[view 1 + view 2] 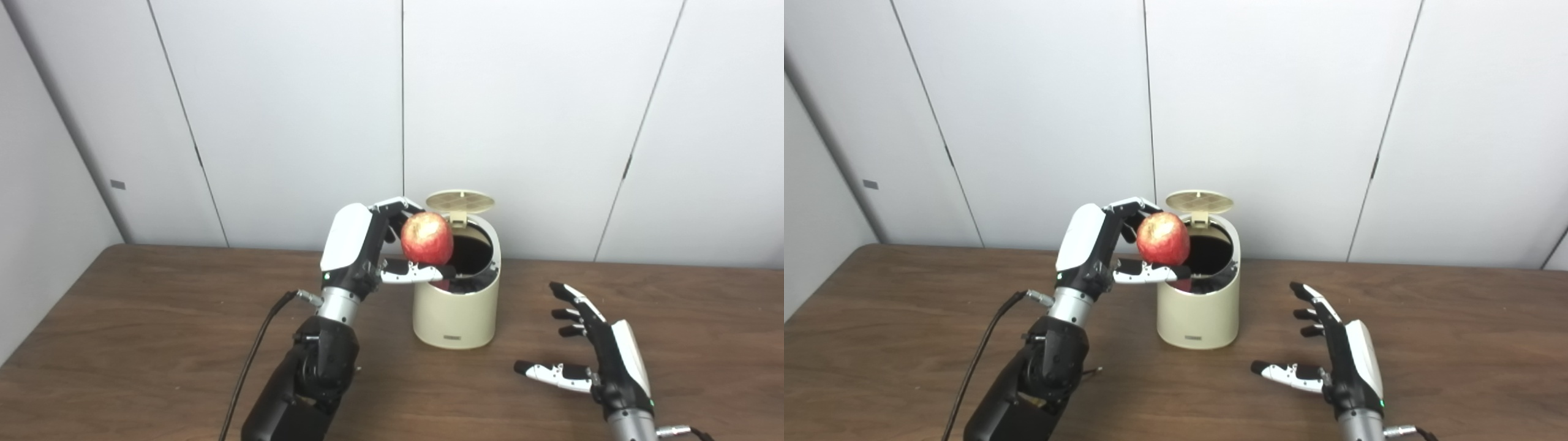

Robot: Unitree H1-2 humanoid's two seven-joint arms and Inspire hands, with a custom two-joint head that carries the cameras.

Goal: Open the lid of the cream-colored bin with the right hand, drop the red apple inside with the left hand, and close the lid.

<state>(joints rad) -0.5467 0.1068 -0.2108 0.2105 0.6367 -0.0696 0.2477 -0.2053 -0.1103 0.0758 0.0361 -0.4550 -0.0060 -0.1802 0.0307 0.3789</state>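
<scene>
A round cream-colored plastic bin (457, 306) stands on the brown wood-grain surface (153, 318), toward its far edge, near the pale panelled wall (551, 110). Its ribbed circular lid (460, 201) is swung up on a rear hinge, exposing the dark interior. The left hand (373, 248), black with a white back plate, grips a red apple (427, 238) (skin mottled with a paler patch) between fingers above and thumb (411, 272) below; the apple is held in the air at the left rim of the bin's mouth, partly over the opening. A black cable (257, 349) trails from the left wrist toward the near edge. The right hand (591, 352) is to the near right of the bin, well apart from it, fingers spread and holding nothing, thumb pointing left.
</scene>
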